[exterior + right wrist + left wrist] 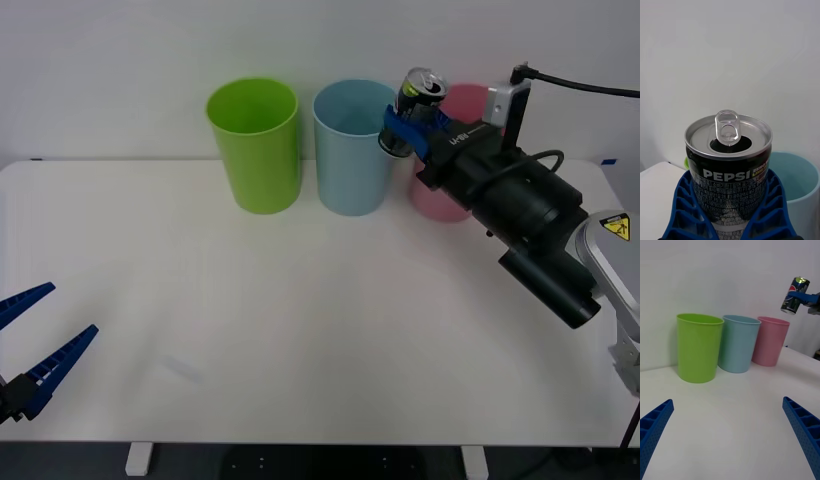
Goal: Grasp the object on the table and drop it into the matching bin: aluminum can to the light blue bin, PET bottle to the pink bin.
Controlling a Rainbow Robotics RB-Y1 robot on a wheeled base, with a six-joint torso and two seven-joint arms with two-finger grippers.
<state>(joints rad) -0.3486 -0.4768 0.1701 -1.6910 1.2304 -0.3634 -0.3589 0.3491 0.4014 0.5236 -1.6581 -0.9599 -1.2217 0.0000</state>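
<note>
The aluminum can [417,100], dark with a silver pull-tab top, hangs in the air, slightly tilted. My right gripper [408,127] is shut on the can [729,168], whose top is open in the right wrist view. It is held above the gap between the light blue bin [352,148] and the pink bin [448,190], close to the blue rim [801,176]. From the left wrist view the can [795,295] floats above and beyond the pink bin [771,340]. My left gripper [35,345] hangs open well above the table's near left.
A lime green bin [254,142] stands left of the light blue one, all three in a row at the far edge of the white table [300,330]. A white wall rises behind them. My right arm [535,235] reaches over the table's right side.
</note>
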